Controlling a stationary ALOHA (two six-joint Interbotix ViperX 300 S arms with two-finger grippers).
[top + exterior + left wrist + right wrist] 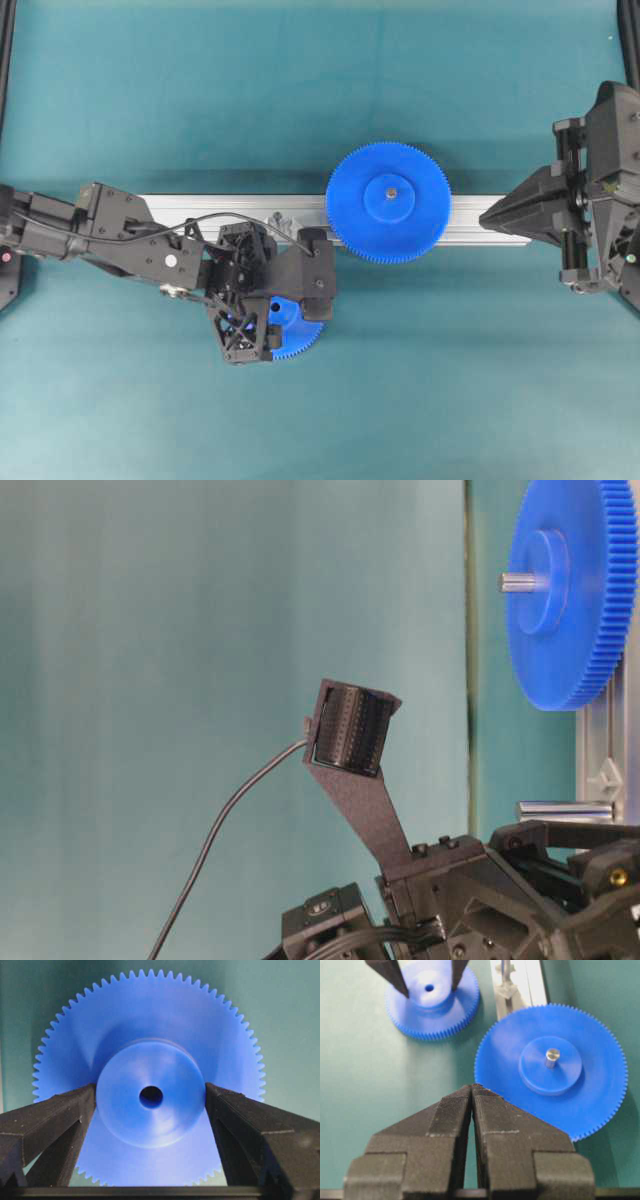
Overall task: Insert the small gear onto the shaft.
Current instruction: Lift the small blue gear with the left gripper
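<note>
From overhead, our left gripper (283,318) sits over the small gear (298,335) at lower centre, just below the rail (480,225). The empty shaft (283,221) stands on that rail just above the gripper, left of the large gear (388,202); our left arm is far nearer.

At table level, the bare shaft (565,811) shows at the lower right, pointing away from the rail, under the large gear (572,590).

In the left wrist view, the fingers (50,1120) press both sides of the gear's hub (150,1092), apparently gripping it.

In the right wrist view, the right gripper (471,1091) is closed and empty; the small gear (432,1000) lies flat at upper left, hole upward.
</note>
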